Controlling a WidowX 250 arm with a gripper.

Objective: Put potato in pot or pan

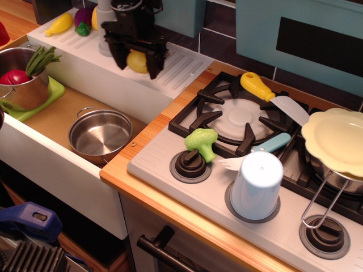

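Note:
The potato [138, 60] is a small pale-yellow oval, held between the black fingers of my gripper [137, 67]. The gripper is shut on it, just above the white ribbed drainboard [176, 65] at the back of the sink. An empty steel pot [101, 135] stands in the sink below and to the left of the gripper. A second steel pot [21, 85] at the far left holds a red toy and green beans. A steel pan [332, 178] sits on the right burner under a yellow plate [334, 139].
A yellow banana toy [59, 24] and a purple eggplant [83, 18] lie at the drainboard's far left by a grey post [105, 34]. On the stove are broccoli [201, 141], a yellow-handled knife [258, 86], a fork [255, 153] and an upturned blue cup [256, 186].

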